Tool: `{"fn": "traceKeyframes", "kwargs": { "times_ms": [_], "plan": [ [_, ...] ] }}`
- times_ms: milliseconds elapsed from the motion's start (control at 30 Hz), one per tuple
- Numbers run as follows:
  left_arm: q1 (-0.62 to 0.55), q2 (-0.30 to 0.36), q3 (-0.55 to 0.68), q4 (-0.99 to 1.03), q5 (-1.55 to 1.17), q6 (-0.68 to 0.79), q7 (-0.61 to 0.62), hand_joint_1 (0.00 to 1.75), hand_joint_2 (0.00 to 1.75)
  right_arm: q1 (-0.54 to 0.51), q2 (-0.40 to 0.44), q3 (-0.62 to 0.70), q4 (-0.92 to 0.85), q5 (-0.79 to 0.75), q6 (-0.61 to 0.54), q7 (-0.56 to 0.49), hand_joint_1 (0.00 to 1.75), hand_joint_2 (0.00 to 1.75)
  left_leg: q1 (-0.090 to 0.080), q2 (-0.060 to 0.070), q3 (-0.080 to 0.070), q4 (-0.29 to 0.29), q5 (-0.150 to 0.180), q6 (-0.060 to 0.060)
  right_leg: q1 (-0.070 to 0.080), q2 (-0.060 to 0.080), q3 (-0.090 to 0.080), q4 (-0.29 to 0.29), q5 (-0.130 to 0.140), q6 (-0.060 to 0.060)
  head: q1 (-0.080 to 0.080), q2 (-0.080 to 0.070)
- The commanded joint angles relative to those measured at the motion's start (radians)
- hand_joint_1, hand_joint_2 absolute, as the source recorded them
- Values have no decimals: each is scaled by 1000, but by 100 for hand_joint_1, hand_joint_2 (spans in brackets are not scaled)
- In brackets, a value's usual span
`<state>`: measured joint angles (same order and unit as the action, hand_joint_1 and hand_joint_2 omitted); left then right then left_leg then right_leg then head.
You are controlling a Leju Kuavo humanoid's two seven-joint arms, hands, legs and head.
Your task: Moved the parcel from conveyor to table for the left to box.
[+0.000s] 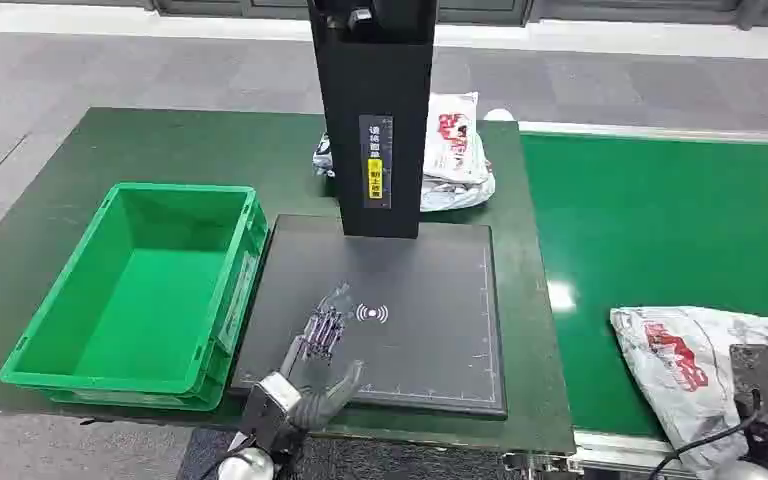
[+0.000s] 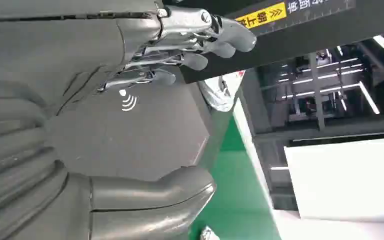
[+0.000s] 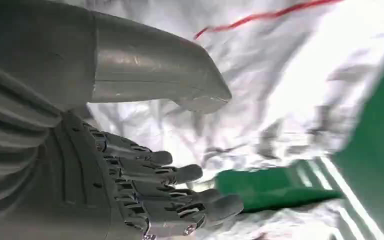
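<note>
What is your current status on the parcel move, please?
Left hand open over the black scanner pad, holding nothing. Right hand open at the white parcel on the green conveyor, no grip yet. Green crate empty; nothing in the way.

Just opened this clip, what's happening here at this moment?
A humanoid robot stands between a table and a green conveyor. Its right hand is open right at a white parcel lying on the conveyor, with no grip closed yet. Its left hand hovers open over the black scanner pad on the table. The green box on the left is empty, and another parcel lies behind the scanner's post.
</note>
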<state>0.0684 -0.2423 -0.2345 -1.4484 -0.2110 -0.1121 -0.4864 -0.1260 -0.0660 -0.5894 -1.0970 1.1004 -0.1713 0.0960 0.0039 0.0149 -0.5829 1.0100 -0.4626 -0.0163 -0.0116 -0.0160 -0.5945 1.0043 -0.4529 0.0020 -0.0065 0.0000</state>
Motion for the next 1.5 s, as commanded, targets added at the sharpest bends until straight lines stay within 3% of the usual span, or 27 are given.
{"fn": "traceKeyframes", "kwargs": {
  "times_ms": [33, 100, 200, 367, 600, 833, 933, 1500],
  "plan": [
    [-67, 45, -79, 115, 0, 1, -2, 0, 175, -130, -108, 11, 429, 182, 21, 114, 0, 175, 1, 0, 3, -2, 1, 0, 1, 2, 4, -4, 1, 0, 0, 0],
    [-90, 40, -80, 129, 7, -6, 12, 0, 175, -169, -128, 41, 533, 236, 56, 132, 0, 175, 1, 0, 3, -2, 1, 0, 0, 1, 3, -3, 1, 0, 0, 0],
    [-127, 38, -90, 195, 5, 2, 7, 0, 175, -218, -122, 89, 675, 284, 219, 104, 0, 175, 1, 0, 2, -1, 1, 1, 0, 2, 3, -2, 2, 1, 0, 0],
    [-155, 26, -99, 248, 7, 26, -12, 0, 175, -247, -109, 162, 755, 343, 301, 108, 0, 175, 1, 2, 4, -2, 1, 1, 1, 3, 4, -3, 2, 1, -1, 0],
    [-151, 28, -99, 237, 7, 25, -11, 0, 175, -246, -112, 163, 751, 344, 307, 106, 0, 175, 5, 7, 14, -1, -2, 1, 7, 7, 16, -8, 3, 1, 0, 0],
    [-151, 28, -99, 237, 7, 25, -11, 0, 175, -246, -112, 163, 751, 344, 307, 106, 0, 175, 6, 11, 14, 0, -6, 3, 7, 12, 25, -11, 2, 4, 0, 0],
    [-132, 35, -86, 218, 14, 56, -12, 0, 175, -291, -100, 198, 755, 371, 331, 102, 0, 175, 7, 14, 16, 0, -7, 4, 7, 15, 28, -12, 3, 5, 0, 0],
    [-132, 35, -87, 216, 14, 56, -12, 0, 175, -290, -101, 198, 756, 371, 331, 103, 0, 175, 7, 13, 14, -2, -6, 8, 6, 15, 28, -17, 7, 8, 0, 0]
  ]
}}
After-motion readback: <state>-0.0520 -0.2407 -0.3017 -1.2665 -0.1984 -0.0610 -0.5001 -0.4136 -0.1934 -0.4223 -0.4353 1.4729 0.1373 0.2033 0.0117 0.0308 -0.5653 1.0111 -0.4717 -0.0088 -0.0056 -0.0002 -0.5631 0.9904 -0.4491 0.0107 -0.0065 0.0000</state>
